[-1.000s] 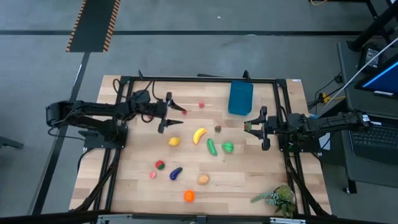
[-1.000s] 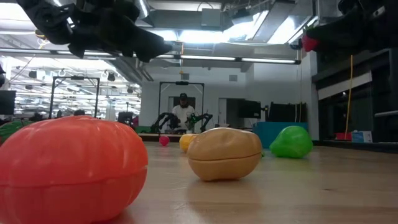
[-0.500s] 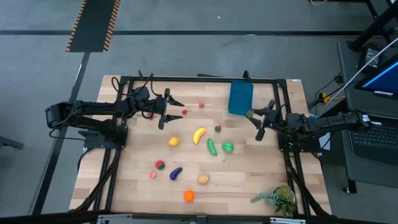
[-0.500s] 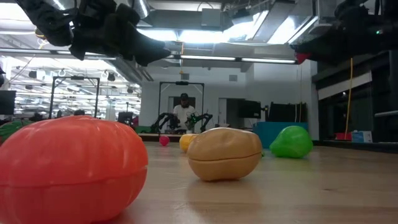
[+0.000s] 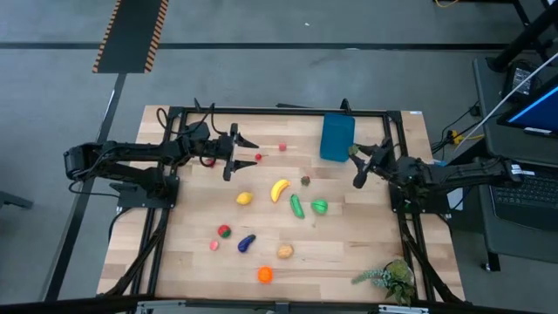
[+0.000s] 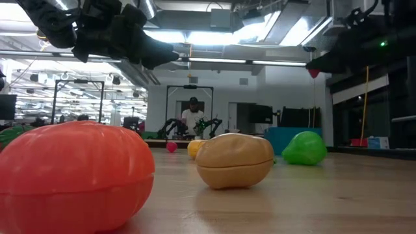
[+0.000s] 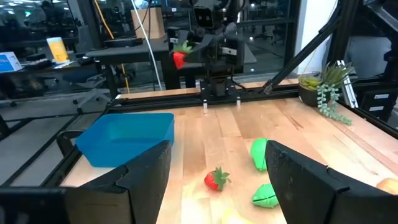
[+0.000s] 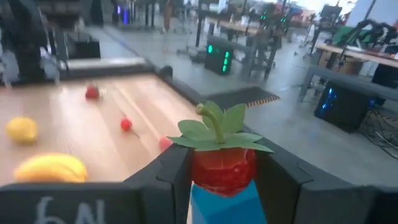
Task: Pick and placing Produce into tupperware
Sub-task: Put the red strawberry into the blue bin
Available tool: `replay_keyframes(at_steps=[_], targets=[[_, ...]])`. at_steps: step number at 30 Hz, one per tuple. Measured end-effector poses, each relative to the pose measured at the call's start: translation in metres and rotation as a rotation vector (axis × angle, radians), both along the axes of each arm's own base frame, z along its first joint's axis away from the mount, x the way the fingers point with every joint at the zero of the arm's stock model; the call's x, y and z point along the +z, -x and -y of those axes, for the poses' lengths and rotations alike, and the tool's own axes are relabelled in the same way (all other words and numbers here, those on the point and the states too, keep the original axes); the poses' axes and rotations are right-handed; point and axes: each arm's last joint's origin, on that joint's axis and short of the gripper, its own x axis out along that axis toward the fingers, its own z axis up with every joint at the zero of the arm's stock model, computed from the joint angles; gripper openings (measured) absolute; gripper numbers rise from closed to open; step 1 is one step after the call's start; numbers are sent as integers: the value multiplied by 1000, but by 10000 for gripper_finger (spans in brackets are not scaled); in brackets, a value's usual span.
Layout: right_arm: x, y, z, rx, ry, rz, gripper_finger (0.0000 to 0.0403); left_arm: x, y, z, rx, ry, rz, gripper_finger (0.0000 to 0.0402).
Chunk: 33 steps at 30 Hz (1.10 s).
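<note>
The right gripper pinches a red strawberry between its jaws, raised beside the blue tupperware at the tabletop's far right. The left gripper hovers at far left, jaws spread, nothing between them.

Robotics lab or workshop. Wooden desk framed by black metal rig, standing on grey concrete floor. Hazard-striped floor mat far left. Laptop on side bench at right. Low view: open hall with ceiling strip lights, exposed ducts, another robot arm station with person far behind.
</note>
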Motion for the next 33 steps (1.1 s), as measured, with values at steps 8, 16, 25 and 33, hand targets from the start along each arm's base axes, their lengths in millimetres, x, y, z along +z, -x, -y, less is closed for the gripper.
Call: replay_keyframes(at_steps=[8, 16, 25, 33], targets=[[15, -15, 20, -56, -58, -232, 139, -1, 0, 0, -1, -3, -7, 253], [45, -28, 45, -36, -176, -398, 139, -7, 1, 0, 0, 24, -69, 253], [50, -44, 88, 27, -334, -544, 139, -7, 1, 0, -3, 2, -72, 253], [40, -42, 131, 42, -502, -582, 139, -10, 1, -1, 63, 3, -104, 253]])
